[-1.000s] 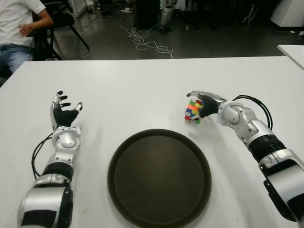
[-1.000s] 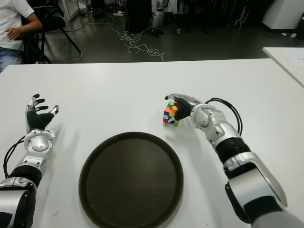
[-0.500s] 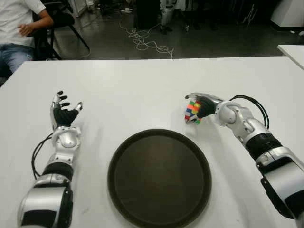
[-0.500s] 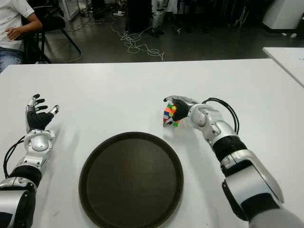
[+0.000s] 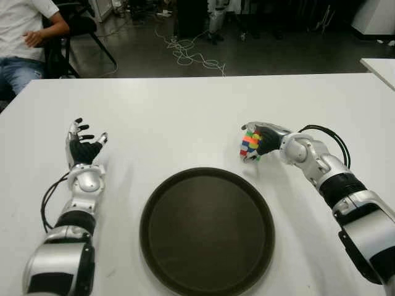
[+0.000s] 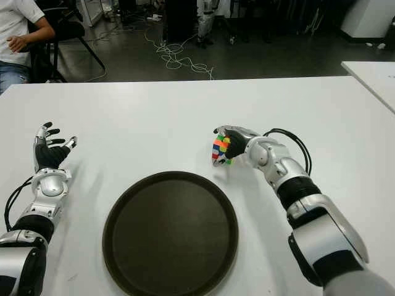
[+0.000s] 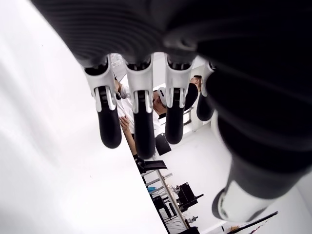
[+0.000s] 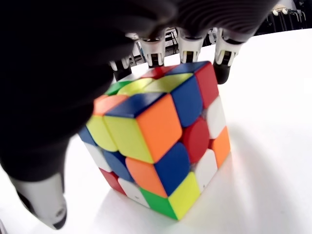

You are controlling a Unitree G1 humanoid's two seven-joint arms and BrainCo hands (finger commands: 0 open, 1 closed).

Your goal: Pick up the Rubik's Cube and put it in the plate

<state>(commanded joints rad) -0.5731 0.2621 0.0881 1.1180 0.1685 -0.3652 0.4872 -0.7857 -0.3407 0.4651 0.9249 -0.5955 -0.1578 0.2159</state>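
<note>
The Rubik's Cube (image 5: 249, 144) stands on the white table (image 5: 185, 117), just beyond the far right rim of the round dark plate (image 5: 207, 231). My right hand (image 5: 264, 137) is wrapped around it from the right. In the right wrist view the fingers (image 8: 190, 46) hook over the far side of the cube (image 8: 156, 141) and the thumb (image 8: 46, 207) sits low by its near side. The cube's underside touches the table. My left hand (image 5: 82, 145) shows at the left of the table, well away from the plate, fingers spread and holding nothing.
A seated person (image 5: 24, 37) and a chair (image 5: 80, 24) are beyond the table's far left corner. Cables (image 5: 191, 55) lie on the floor behind. Another white table's corner (image 5: 379, 65) shows at the right.
My right wrist has sunk a little toward the table and the fingers have closed tighter over the cube. The cube has stayed in place. The left hand has not moved.
</note>
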